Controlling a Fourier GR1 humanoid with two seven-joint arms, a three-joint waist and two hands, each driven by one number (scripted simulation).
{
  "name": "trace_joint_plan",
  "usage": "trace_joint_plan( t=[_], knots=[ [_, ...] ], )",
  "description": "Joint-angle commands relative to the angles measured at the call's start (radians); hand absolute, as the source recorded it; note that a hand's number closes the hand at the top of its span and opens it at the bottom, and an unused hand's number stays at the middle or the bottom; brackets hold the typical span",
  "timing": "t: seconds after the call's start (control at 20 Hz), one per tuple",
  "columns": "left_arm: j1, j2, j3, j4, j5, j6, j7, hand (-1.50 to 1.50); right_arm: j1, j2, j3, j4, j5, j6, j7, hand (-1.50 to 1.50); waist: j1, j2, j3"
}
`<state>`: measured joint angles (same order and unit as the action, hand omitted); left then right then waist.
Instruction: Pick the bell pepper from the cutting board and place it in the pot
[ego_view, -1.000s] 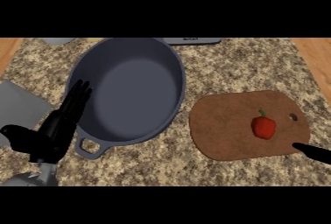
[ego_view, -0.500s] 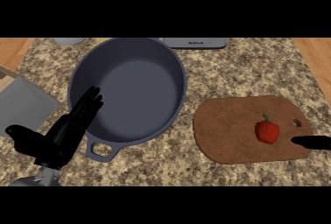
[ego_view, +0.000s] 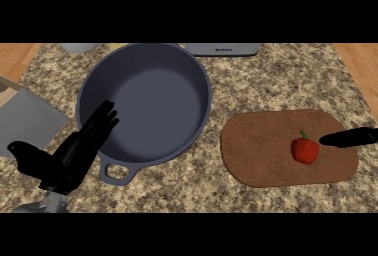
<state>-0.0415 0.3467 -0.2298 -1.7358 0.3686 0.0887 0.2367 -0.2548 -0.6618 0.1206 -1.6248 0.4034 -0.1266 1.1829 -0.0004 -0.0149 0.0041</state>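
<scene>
Nearest, at the left, the left hand (ego_view: 70, 157) rests open, fingers straight, against the pot's (ego_view: 148, 100) near rim. To the right the bell pepper (ego_view: 304, 150) sits on the cutting board (ego_view: 258, 155) on the worktop (ego_view: 295, 80). The right hand (ego_view: 353, 137) shows just beside it; I cannot tell its fingers

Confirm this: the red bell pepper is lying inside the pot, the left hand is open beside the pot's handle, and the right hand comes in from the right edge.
Not quite. The head view shows the bell pepper on the cutting board, not inside the pot, which holds nothing. The rest stands: left hand open beside the pot's handle, right hand at the right edge.
</scene>
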Motion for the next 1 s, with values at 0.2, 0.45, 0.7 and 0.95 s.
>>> trace_joint_plan(
  t=[0.2, 0.45, 0.7, 0.95],
  knots=[
    [0.026, -0.077, -0.076, 0.072, -0.004, -0.022, -0.004, 0.0, -0.105, 0.108, -0.004, -0.005, 0.021, 0.048, 0.303, -1.5, -0.006, 0.015, -0.008],
    [0.023, -0.045, -0.014, 0.06, 0.049, -0.069, 0.015, 0.0, -0.135, 0.2, 0.011, 0.061, 0.086, 0.015, 0.294, -1.5, 0.009, 0.018, -0.007],
    [0.001, -0.07, -0.039, 0.089, -0.016, -0.041, 0.009, 0.0, -0.131, 0.242, 0.028, 0.137, 0.142, 0.058, 0.26, -1.5, -0.001, 0.019, -0.006],
    [-0.024, -0.086, -0.031, 0.094, -0.005, -0.038, 0.042, 0.0, -0.117, 0.235, 0.005, 0.185, 0.187, 0.118, 0.268, -1.5, -0.014, 0.02, -0.007]
  ],
)
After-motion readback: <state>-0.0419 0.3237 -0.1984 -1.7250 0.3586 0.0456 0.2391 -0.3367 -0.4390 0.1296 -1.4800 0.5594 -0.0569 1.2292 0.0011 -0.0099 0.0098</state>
